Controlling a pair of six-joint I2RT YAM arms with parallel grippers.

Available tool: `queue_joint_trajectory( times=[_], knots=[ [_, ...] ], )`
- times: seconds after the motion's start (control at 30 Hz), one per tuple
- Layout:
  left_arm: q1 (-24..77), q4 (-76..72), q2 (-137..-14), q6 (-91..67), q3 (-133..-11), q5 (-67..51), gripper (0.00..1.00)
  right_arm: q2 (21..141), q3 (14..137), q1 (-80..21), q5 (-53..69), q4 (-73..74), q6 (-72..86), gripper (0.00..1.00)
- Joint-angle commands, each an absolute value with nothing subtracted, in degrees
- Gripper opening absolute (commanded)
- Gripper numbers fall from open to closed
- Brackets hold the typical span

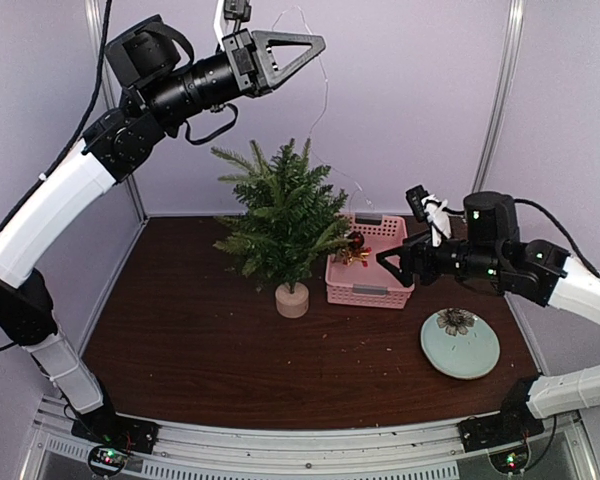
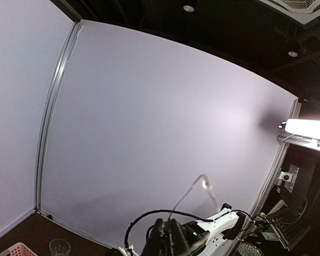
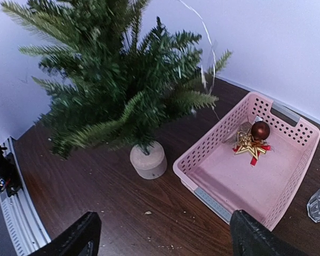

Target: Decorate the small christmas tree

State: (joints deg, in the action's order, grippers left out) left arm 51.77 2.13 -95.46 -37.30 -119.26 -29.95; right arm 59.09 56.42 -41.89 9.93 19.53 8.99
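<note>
small christmas tree (image 3: 122,90): bushy green needles, pale round stump base (image 3: 148,160), upright, ahead-left of right pincer (image 3: 168,240)
right pincer: spread wide, empty
left pincer (image 1: 318,43): closed on thin wire (image 2: 188,188)

1. Tree (image 1: 285,215): small green artificial fir with bushy needle branches, standing upright.
2. Its base is a round pale wood stump (image 1: 292,300), set on the table (image 1: 180,340) toward the back.
3. It stands just left of the pink basket (image 1: 368,292) and is taller than it.
4. A thin wire (image 3: 212,50) hangs against its right-side branches.
</note>
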Motion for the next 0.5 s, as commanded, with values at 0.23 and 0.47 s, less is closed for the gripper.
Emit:
queue_joint_trajectory(
  times=[0.23,0.47],
  knots=[
    [51.9,1.6,-93.6,-35.4,-121.5,-29.6,0.00,66.1,42.2,-35.2,7.1,-8.3,3.0,0.77],
    [51.9,1.5,-93.8,-35.2,-121.6,-29.3,0.00,79.3,46.5,-32.4,11.5,-16.1,-3.9,0.74]
  ],
)
